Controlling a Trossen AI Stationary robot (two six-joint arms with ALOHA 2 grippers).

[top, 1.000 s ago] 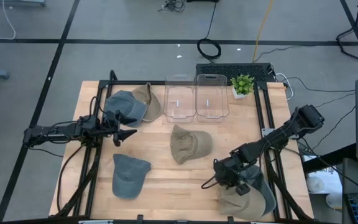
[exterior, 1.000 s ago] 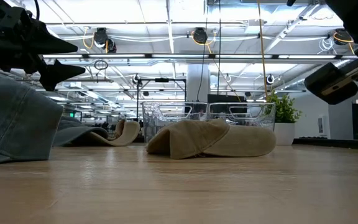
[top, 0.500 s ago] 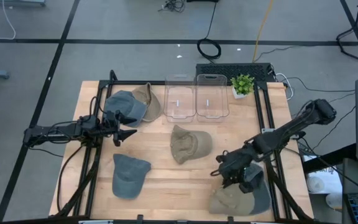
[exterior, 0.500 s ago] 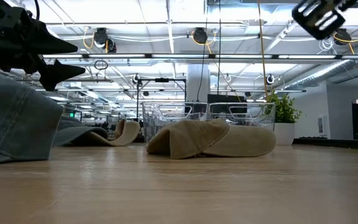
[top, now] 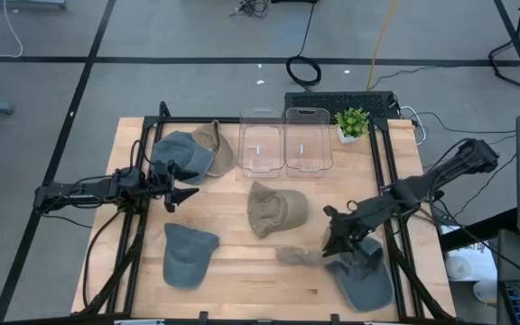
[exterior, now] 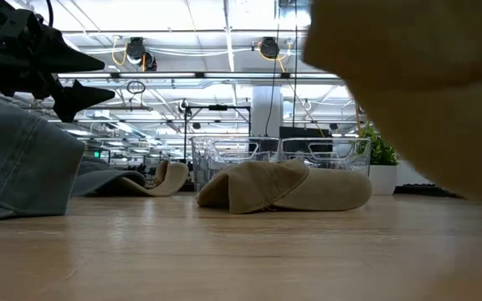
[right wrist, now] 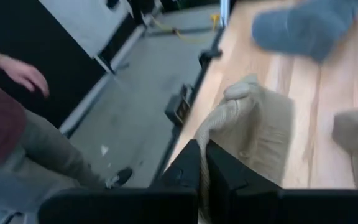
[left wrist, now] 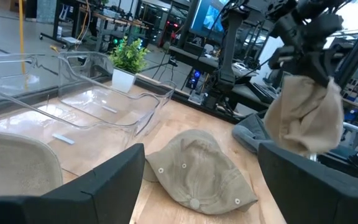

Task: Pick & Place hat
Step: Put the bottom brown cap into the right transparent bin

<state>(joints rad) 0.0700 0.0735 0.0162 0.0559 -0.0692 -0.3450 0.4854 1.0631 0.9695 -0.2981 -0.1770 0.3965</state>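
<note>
A tan hat hangs in the air over the table's near right part, with my right gripper shut on it; in the low view it fills the upper right as a blur. Below it a blue-grey hat lies flat on the table. A second tan hat lies at the centre on its open side. My left gripper stands open and level over the table's left part, touching nothing. My right gripper pinches a bunched fold of the tan hat's cloth between its two fingers; one layer or several, I cannot tell. The fingers slant down toward the table's left. The hat hangs slack below them, lifted clear of the table.
Another blue-grey hat lies near left, and a blue-grey hat beside a tan one at the far left. Two clear bins and a small plant stand at the far edge. A person stands beyond the table's edge.
My right gripper has risen and tipped from pointing steeply down toward nearly level, staying shut. The tan hat has come up with it off the blue-grey hat, which stays on the table, and now hangs clear.
</note>
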